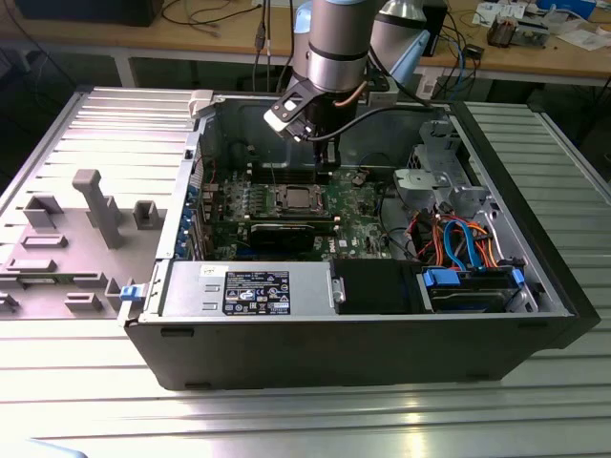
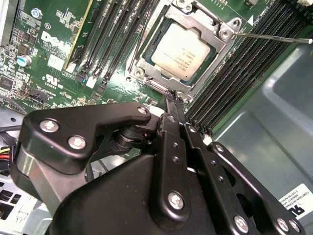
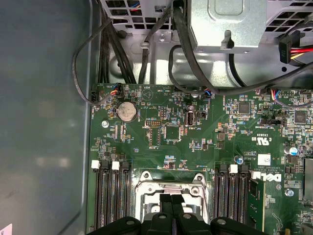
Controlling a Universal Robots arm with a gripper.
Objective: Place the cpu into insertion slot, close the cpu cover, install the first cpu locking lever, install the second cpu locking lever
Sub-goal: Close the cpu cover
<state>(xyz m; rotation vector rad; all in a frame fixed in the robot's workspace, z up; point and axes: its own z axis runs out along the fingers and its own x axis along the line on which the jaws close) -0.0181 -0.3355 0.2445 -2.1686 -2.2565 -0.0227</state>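
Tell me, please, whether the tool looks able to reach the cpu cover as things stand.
Probably yes: in the second wrist view the tool sits right at the edge of the cpu cover, nothing lies between them, and the case is open.

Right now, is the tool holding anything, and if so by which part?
Nothing is held. The tool is shut and empty, its tips by the edge of the insertion slot; the cpu sits in it.

A ribbed metal table [image 1: 305,420] spans the exterior view, with light glaring off it at 5 o'clock, a grey moulded panel [image 1: 115,124] lying at 9 o'clock, and a cable-strewn wooden bench [image 1: 191,43] crossing at 12 o'clock.
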